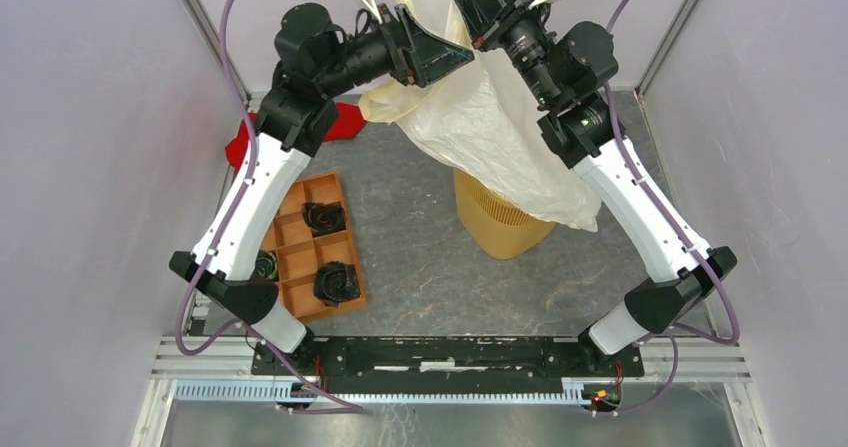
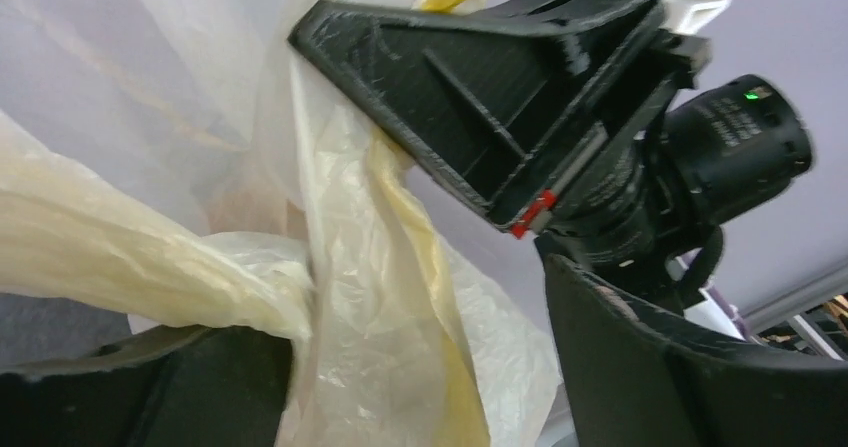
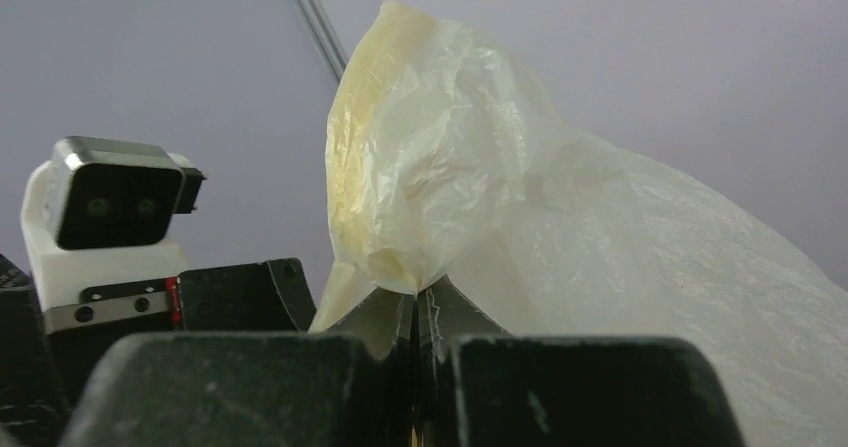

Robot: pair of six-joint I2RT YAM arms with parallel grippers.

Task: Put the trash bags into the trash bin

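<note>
The trash bag, thin, crinkly and cream-white, hangs from high at the back and drapes over the top of the trash bin, an orange-yellow mesh basket standing mid-table. My right gripper is shut on a bunched top edge of the bag, as the right wrist view shows. My left gripper is just left of it, beside the bag. In the left wrist view its jaws stand wide apart with loose bag plastic hanging between them. The bin's rim is hidden under the bag.
An orange compartment tray with black items lies at the left under the left arm. A red cloth lies at the back left. Grey enclosure walls stand close on both sides. A metal rail runs along the near edge.
</note>
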